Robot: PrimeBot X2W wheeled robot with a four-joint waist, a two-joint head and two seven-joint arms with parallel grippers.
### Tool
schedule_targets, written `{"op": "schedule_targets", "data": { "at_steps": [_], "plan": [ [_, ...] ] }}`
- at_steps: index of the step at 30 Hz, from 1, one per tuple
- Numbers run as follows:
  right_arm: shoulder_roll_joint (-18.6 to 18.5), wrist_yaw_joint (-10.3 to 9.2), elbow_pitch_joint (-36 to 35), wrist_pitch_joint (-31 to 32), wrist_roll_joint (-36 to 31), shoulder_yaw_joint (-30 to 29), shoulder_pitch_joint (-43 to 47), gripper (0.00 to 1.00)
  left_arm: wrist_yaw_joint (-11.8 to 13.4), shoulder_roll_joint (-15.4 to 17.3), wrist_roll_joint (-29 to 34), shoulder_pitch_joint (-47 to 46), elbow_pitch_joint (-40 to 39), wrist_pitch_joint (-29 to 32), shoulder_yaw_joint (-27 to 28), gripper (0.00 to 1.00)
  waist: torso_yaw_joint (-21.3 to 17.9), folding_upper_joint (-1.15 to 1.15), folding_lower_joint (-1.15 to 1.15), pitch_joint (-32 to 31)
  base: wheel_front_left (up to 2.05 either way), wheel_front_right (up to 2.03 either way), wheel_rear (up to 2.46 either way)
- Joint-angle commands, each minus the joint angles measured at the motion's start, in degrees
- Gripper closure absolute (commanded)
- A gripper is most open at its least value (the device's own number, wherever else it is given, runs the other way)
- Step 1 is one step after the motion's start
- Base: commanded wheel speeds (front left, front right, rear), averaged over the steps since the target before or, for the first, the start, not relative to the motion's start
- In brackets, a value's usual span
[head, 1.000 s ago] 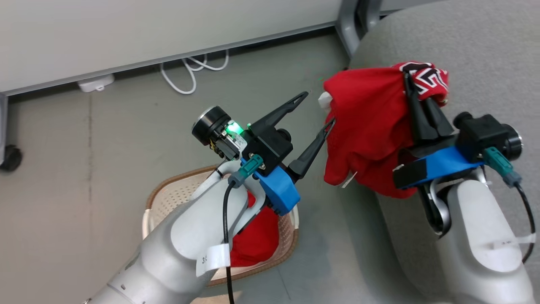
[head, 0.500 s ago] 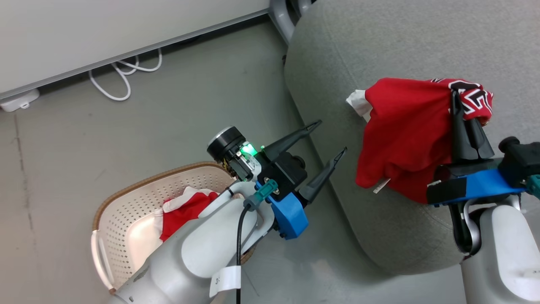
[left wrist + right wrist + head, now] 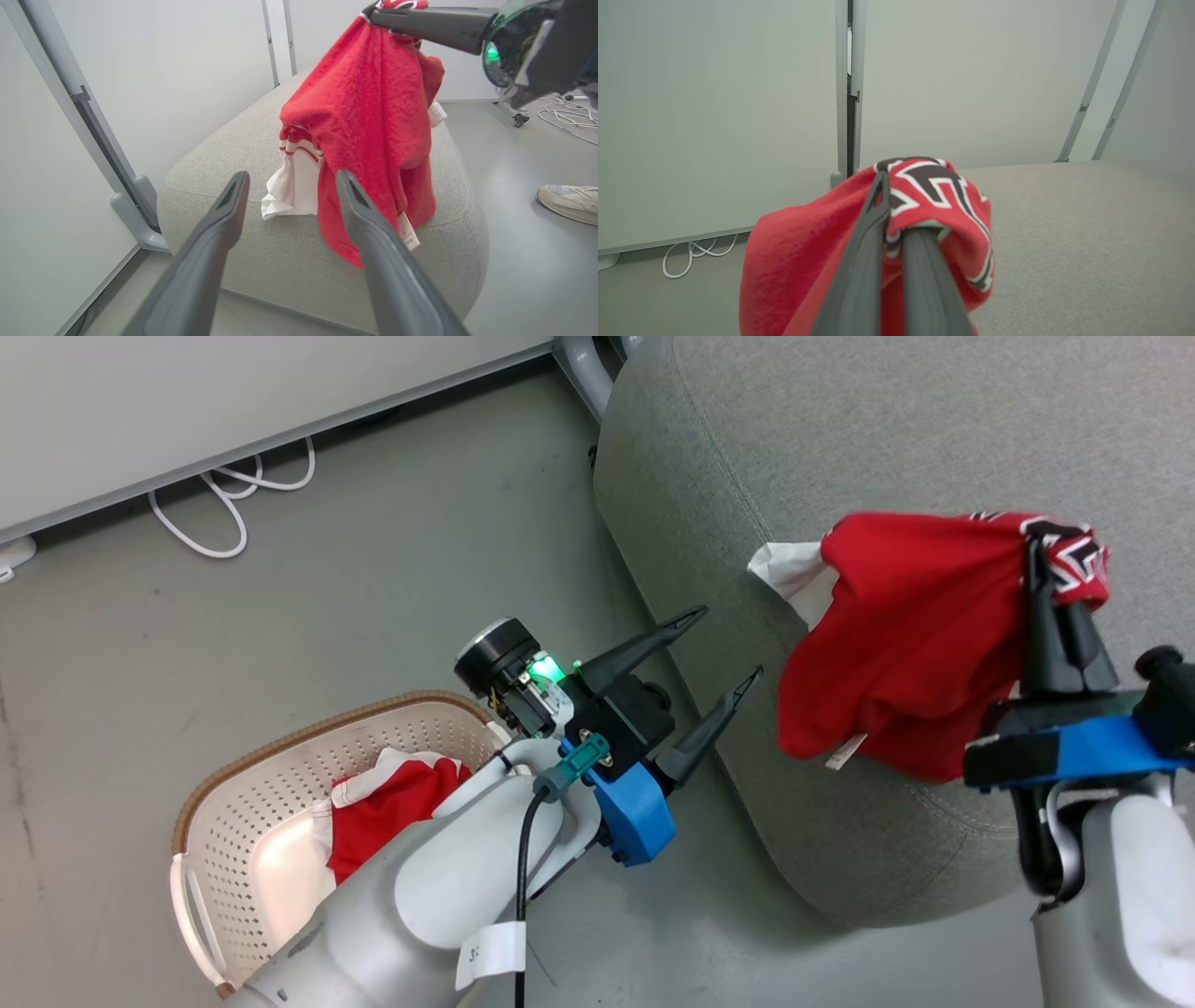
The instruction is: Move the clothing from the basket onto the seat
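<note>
My right gripper [image 3: 1050, 581] is shut on the red jersey [image 3: 910, 635], which hangs bunched above the grey seat [image 3: 840, 439]; black-and-white lettering shows at the pinched fold [image 3: 934, 186]. In the left wrist view the jersey [image 3: 369, 116] dangles over the seat [image 3: 233, 154] with its white trim low. My left gripper [image 3: 724, 644] is open and holds nothing, hovering beside the seat's left edge. A second red garment [image 3: 387, 803] with white trim lies in the cream basket [image 3: 271, 784] on the floor, partly hidden by my left forearm.
White cables [image 3: 233, 495] lie on the grey floor along the wall. A grey metal frame leg [image 3: 583, 364] stands at the seat's far corner. A person's shoe [image 3: 567, 203] rests on the floor beyond the seat in the left wrist view.
The head camera has swung right, so the seat takes more of the view and the basket sits further left. The jersey now hangs over the seat rather than at its edge.
</note>
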Motion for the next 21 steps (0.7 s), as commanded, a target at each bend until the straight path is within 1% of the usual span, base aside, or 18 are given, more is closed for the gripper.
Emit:
{"op": "schedule_targets", "data": {
  "at_steps": [1,6,9,12,16,21],
  "plan": [
    [-0.1,0.01,-0.8,-0.1,0.3,-0.4,-1.5,1.0,-0.1,0.5,0.4,-0.7,-0.2,-0.2,0.4,0.0,0.1,0.0,0.0,0.4,0.0,0.0,0.0],
    [-0.1,0.01,-2.3,-0.1,0.4,-1.5,-6.9,1.0,-0.1,1.4,1.3,-2.3,-0.6,-0.2,0.9,0.0,0.3,0.0,0.0,3.2,0.0,0.0,0.0],
    [-0.2,0.01,-3.2,-0.1,-0.3,-3.6,-11.6,1.0,-0.1,2.0,2.1,-3.8,-0.9,-0.2,0.9,0.0,0.9,0.0,0.0,5.9,0.0,0.0,0.0],
    [-1.6,0.01,-4.0,-0.1,-0.7,-5.8,-17.0,1.0,-0.1,2.6,3.1,-5.8,-1.1,-0.2,0.8,0.0,1.6,0.0,0.0,9.4,0.0,0.0,0.0],
    [-4.6,0.01,-5.0,-0.1,-0.1,-11.8,-24.7,1.0,-0.1,3.5,4.2,-9.2,-1.9,0.1,0.6,0.0,2.9,0.0,0.0,14.9,0.0,0.0,0.0],
    [-10.9,0.01,-4.2,-0.1,1.0,-19.0,-33.1,1.0,0.0,4.2,5.5,-13.6,-3.7,0.9,0.7,0.0,4.6,0.0,0.0,21.8,0.0,0.0,0.0]
  ]
}}
